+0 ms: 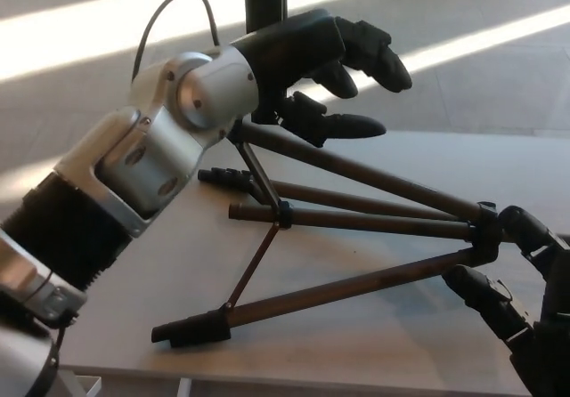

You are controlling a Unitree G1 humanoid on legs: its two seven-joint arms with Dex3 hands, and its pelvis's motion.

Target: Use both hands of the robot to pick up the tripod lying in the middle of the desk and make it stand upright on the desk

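Fingers (370,45) of the left hand (325,63) are spread and curled loosely above the tripod (356,214), holding nothing, with the thumb pointing out over its upper leg. That arm (151,170) slants up from below the tripod's left side, its silver wrist bent just beside the foot ends of the legs. The tripod lies on its side in the middle of the bench (374,344), legs fanned apart. At the tripod's right end, the right hand (525,299) has its fingers apart on either side of the leg joint, not closed.
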